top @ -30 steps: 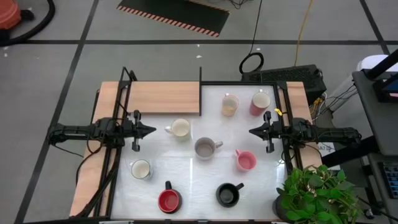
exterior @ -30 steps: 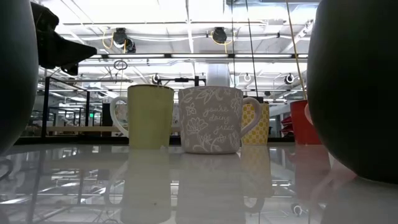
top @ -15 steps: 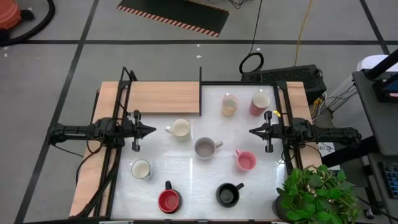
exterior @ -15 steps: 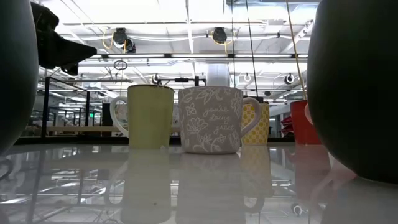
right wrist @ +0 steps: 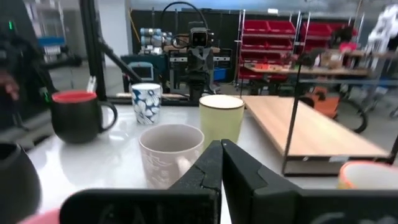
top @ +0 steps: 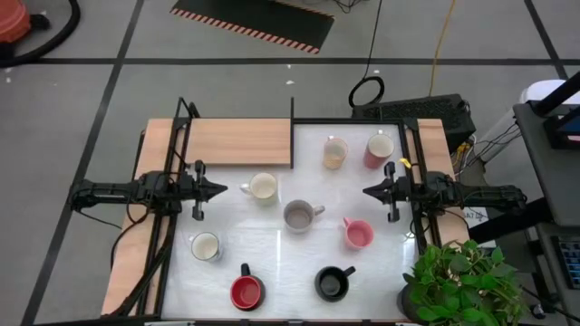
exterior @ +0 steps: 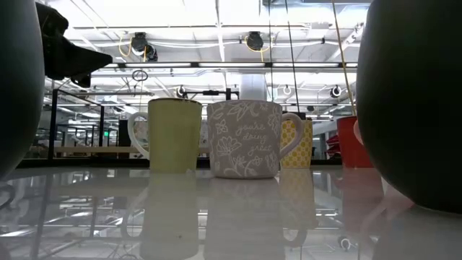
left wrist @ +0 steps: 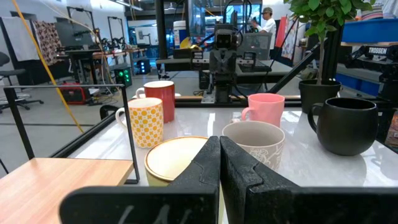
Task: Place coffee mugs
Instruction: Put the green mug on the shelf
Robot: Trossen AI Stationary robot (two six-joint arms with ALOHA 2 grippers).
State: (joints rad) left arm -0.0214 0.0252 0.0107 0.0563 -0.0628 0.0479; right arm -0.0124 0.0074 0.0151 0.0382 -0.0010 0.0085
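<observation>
Left jaws: the left gripper (top: 220, 189) hangs at the left edge of the white worktop (top: 299, 249), its fingers clenched together on nothing, as its own wrist view shows.
Right jaws: the right gripper (top: 367, 191) mirrors it at the right edge, likewise pressed shut and empty.
Nearest to left jaws: the cream mug (top: 262, 186) stands just ahead of the tips, its handle turned toward them; the white mug (top: 205, 245) sits off to one side, nearer the front edge.
Between the jaws: the grey mug (top: 299, 215) with a floral pattern, handle pointing toward the right arm.
Nearest to right jaws: the pink mug (top: 357, 234), a little forward of the tips; the tan mug (top: 334, 152) and dark pink-red mug (top: 379, 148) stand together toward the back.
Farthest off: the red mug (top: 246, 292) and black mug (top: 332, 283), near the front edge.
Likely target: the raised wooden shelf (top: 240, 142) at the back left, though that is a guess.
Step in hand: judged as not yet begun; no mug is held.
Doing it well: part the fingers before advancing, straddle one wall of the cream mug rather than its handle, and lift straight up so the neighbours are not knocked.
</observation>
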